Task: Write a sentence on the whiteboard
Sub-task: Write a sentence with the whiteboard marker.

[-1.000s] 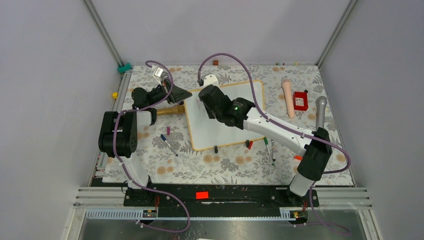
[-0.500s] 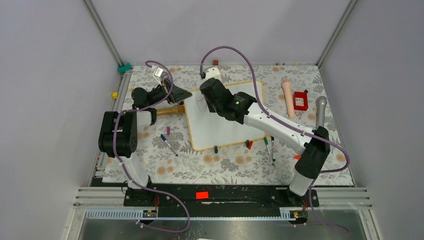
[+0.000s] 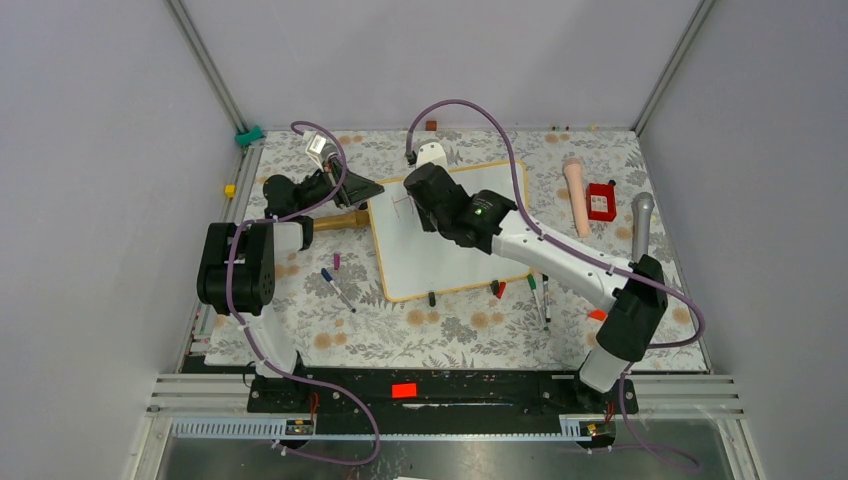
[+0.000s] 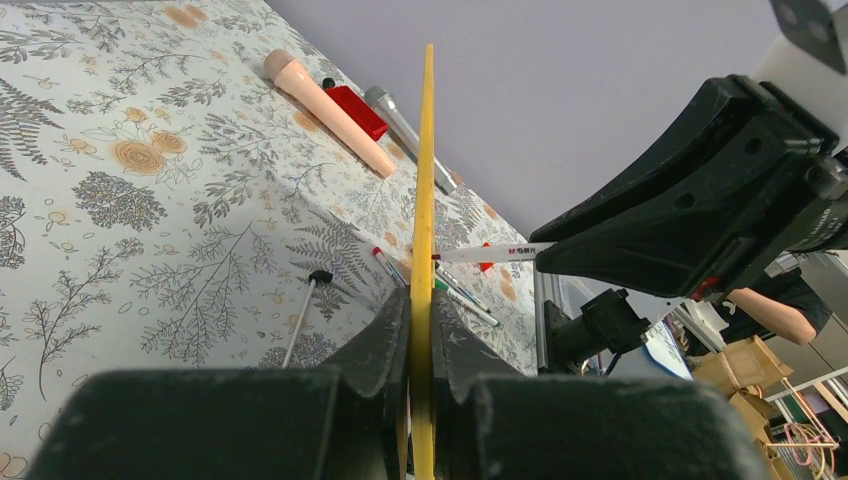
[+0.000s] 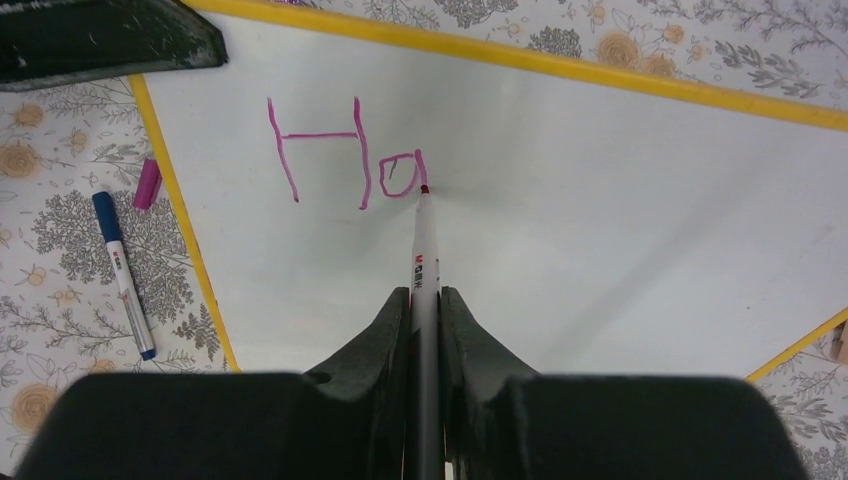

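Right gripper [image 5: 425, 300] clenched on a white-barrelled pink marker [image 5: 424, 250], tip touching the large glossy white yellow-rimmed whiteboard [image 5: 600, 220] just right of the pink "Ha" lettering [image 5: 350, 155]. Left gripper [image 4: 420, 330] clamped on the board's left rim. Board sits mid-table on the floral cloth [image 3: 450, 325]; blue-capped marker [image 5: 123, 272] and a small pink cap [image 5: 147, 184] lie left of it.

Overhead view facing down; both close wrist views share whiteboard [image 5: 600, 220]
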